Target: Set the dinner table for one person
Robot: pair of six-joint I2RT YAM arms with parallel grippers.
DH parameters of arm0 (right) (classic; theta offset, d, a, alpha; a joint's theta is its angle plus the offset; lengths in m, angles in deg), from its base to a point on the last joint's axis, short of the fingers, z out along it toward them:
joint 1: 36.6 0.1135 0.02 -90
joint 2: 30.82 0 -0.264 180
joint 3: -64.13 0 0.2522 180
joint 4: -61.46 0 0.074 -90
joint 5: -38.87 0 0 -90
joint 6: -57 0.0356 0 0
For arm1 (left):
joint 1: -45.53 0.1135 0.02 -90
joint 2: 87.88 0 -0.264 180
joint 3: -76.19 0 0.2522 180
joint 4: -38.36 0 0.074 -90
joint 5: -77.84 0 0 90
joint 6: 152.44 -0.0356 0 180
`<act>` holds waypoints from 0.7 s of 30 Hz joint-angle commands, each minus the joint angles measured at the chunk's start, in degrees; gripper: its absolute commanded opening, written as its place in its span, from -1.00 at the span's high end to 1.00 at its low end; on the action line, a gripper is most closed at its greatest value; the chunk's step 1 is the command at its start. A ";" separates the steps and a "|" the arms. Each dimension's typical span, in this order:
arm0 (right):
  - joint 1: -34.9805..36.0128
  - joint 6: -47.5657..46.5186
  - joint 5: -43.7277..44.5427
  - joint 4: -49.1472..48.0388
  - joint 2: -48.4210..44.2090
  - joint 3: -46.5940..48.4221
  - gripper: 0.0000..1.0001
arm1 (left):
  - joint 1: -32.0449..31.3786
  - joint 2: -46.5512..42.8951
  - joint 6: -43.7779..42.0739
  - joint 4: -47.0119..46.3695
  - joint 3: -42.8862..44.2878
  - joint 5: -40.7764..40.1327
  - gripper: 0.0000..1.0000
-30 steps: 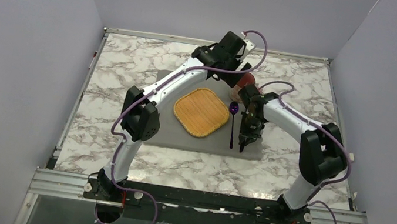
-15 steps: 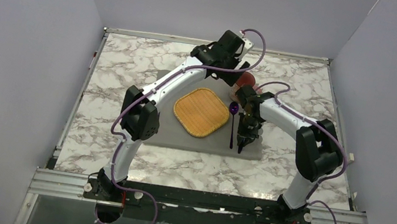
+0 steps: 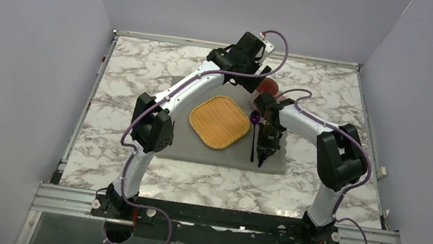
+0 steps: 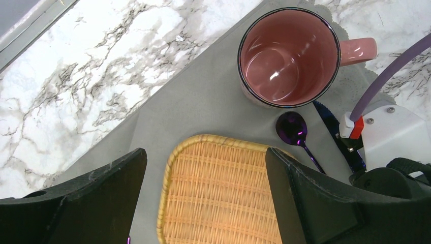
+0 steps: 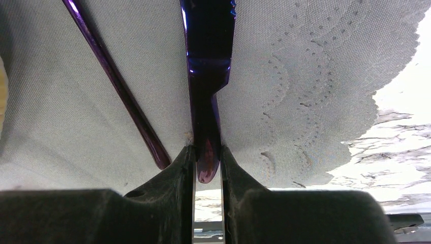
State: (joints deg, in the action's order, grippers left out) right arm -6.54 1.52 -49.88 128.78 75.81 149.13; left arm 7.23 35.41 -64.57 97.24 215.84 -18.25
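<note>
1. Two fingers of the right gripper (image 5: 207,157) are closed narrowly on the rounded handle end of a dark purple knife (image 5: 208,51). Its blade is cut off at the top edge of the right wrist view. Whether the knife lies on the cloth or is held just above it cannot be told.
2. Just beside the knife a thin purple spoon (image 5: 117,86) handle is seen. Its bowl is out of that view but shows in the left wrist view, near the mug.
3. Both pieces are over a grey placemat (image 5: 284,76) with a scalloped, dotted edge.
4. The left gripper (image 4: 204,152) is held wide apart with nothing between its fingers, whose bases are cut off at the lower edge.
5. Below it a pink mug (image 4: 287,56) stands upright on the placemat, with a woven mat (image 4: 218,198) near it.
6. In that view the knife is partly covered by the white wrist of the right arm.
7. From the top view the mug is partly hidden behind the left arm.
8. The marble table (image 3: 136,78) lies under the placemat and is bare around it.
</note>
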 commanded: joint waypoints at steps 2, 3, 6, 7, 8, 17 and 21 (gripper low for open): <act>0.56 -0.85 1.86 -0.24 1.36 2.81 0.99 | 0.51 -1.40 0.90 -0.64 1.13 0.13 -0.79; 0.57 -0.86 2.09 -0.06 1.54 2.96 0.99 | 0.51 -1.45 0.98 -0.63 1.04 0.19 -0.79; 0.61 -1.04 2.96 0.43 1.97 3.45 0.99 | 0.64 -1.35 1.09 -0.60 0.85 0.37 -0.79; 0.61 -1.18 3.23 0.54 2.08 3.61 0.99 | 0.68 -1.34 1.15 -0.64 0.85 0.45 -0.79; 0.61 -1.25 3.66 0.70 2.23 3.87 0.99 | 0.69 -1.24 1.16 -0.62 0.85 0.53 -0.79; 0.79 -0.95 5.25 2.24 2.58 5.16 0.99 | 0.77 -0.90 1.16 -0.63 0.99 0.99 -0.79; 0.97 0.02 6.13 2.66 0.79 4.19 0.99 | 0.84 -0.69 1.16 -0.65 1.27 1.32 -0.79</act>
State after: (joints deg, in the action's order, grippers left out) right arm -5.90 0.61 -47.23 131.45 78.30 152.61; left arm 7.75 35.41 -64.13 97.22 215.84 -18.16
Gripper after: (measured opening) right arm 0.230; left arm 0.898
